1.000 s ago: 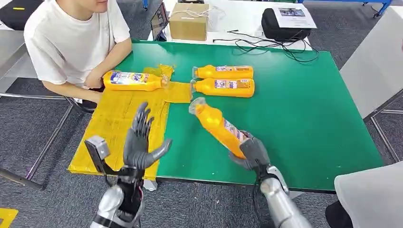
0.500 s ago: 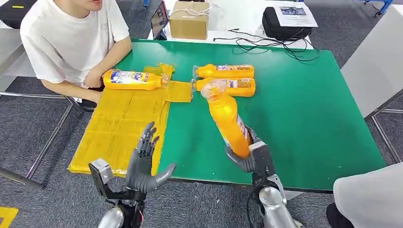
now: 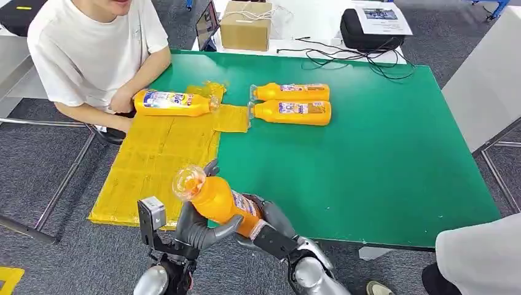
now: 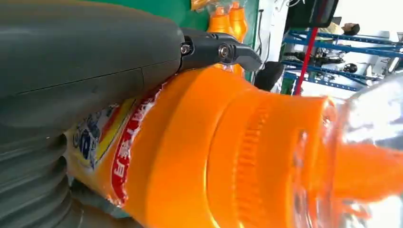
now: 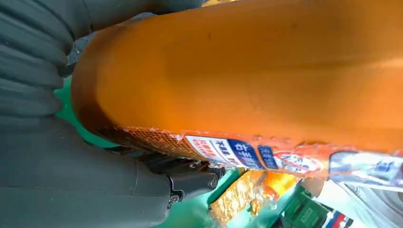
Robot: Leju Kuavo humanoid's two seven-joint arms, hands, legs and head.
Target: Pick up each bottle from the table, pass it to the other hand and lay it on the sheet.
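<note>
While both hands meet at the near edge of the tabletop [image 3: 381, 160], we see the handover under way: the held bottle [image 3: 218, 200] lies tilted between them, its clear cap pointing up and to the left, its base toward the right. The right hand [image 3: 273, 222] clasps the base end from below; the left hand [image 3: 196, 224] is still open around the upper body, its fingers not yet closed on it. Each hand is therefore at the same bottle, and in the left wrist view its thumb lies along the label.

We judge the chief risk to be a premature release: if the right hand lets go before the left grip is firm, the smooth, tapering bottle could slip and drop off the near edge to the floor. A grip placed close to the neck would also let the heavier base swing down.

The yellow sheet [image 3: 153, 166] lies on the left of the tabletop, with one bottle on the sheet [image 3: 172, 103] at its far end, beside a seated person [image 3: 92, 55]. Two waiting bottles [image 3: 292, 103] lie side by side just right of the sheet, well apart from the hands.
</note>
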